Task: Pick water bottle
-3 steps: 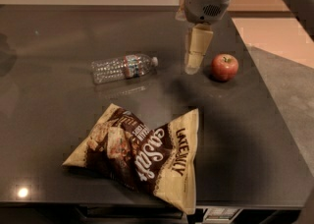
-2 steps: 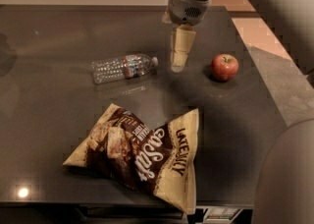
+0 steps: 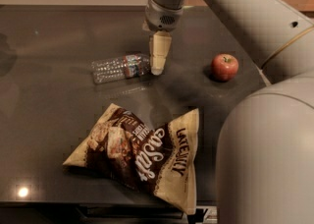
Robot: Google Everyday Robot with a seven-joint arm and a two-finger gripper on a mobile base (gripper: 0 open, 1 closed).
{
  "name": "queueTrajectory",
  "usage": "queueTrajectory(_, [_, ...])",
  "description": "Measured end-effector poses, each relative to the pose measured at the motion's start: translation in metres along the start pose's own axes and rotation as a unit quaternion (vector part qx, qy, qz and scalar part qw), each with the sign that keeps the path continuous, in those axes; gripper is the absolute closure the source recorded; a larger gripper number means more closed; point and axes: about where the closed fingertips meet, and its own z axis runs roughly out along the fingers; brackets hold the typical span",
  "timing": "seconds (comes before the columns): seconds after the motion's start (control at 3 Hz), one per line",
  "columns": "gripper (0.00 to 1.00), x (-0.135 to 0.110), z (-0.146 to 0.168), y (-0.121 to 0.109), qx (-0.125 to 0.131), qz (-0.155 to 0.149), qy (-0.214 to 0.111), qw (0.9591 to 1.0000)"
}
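The water bottle [image 3: 117, 67] lies on its side on the dark table [image 3: 44, 100], a small clear ribbed bottle with a coloured label band, its cap end pointing right. My gripper [image 3: 158, 61] hangs down from the arm right at that cap end, its tip at the bottle's right end and covering the cap. It holds nothing that I can see.
A red apple [image 3: 224, 67] sits to the right of the gripper. A brown and cream snack bag [image 3: 142, 154] lies near the table's front edge. My arm's grey body [image 3: 267, 164] fills the lower right. The table's right edge runs just past the apple.
The gripper has moved left, from beside the apple to the cap end of the bottle. The bottle, apple and bag have not moved.
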Motion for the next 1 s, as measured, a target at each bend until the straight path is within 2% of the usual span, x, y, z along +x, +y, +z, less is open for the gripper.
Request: queueTrajectory(1.0, [0.0,-0.042,0.053,0.002,-0.039,-0.065,0.031,0.9967])
